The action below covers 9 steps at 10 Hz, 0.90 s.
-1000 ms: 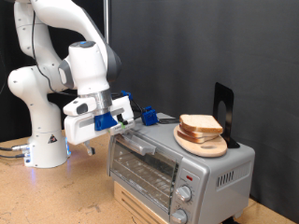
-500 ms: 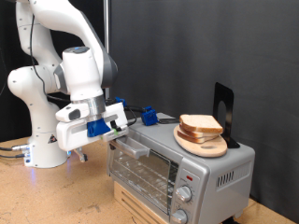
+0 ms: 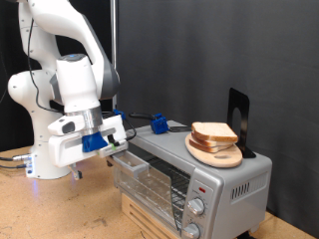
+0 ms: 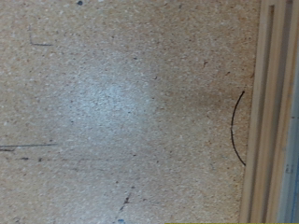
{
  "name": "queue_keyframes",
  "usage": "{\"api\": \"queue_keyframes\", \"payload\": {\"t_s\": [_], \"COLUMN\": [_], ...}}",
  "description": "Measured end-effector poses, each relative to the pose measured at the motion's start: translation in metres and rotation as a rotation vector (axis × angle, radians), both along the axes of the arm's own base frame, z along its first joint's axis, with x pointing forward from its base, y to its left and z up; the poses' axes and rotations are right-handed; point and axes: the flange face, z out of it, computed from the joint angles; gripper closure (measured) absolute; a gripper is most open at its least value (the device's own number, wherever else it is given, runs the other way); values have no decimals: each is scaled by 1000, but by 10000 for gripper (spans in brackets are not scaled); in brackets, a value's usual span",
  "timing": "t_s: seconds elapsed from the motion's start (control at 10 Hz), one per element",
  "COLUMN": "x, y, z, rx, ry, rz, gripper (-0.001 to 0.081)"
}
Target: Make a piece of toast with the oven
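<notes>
The silver-grey oven [image 3: 221,177] stands at the exterior view's lower right, its glass door [image 3: 150,179] tilted partly open. My gripper [image 3: 120,149], with blue parts, is at the door's top edge by the bar handle [image 3: 130,159]; its fingers are small but visible. A pile of bread slices [image 3: 213,132] lies on a round wooden board [image 3: 215,156] on the oven's roof. No separate piece of toast is in view. The wrist view shows only the speckled tabletop [image 4: 112,112] and an edge of the wooden stand under the oven, with no fingers.
Two round knobs [image 3: 195,207] sit on the oven's front right. A black stand [image 3: 237,118] rises behind the board. The arm's white base [image 3: 45,149] is at the exterior view's left. A blue object [image 3: 158,123] lies behind the oven.
The gripper has swung left and downward, and the oven door has come down with it from nearly shut to partly open.
</notes>
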Motion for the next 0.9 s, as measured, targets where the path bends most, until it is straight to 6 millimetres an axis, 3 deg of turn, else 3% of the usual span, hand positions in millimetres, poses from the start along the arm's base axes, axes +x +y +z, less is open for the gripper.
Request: {"api": "queue_keyframes", "payload": {"t_s": [0.9], "x": [2], "y": [-11], "z": [0], "rx": [-66], "ry": [8], "rz": [61], "gripper": [124]}}
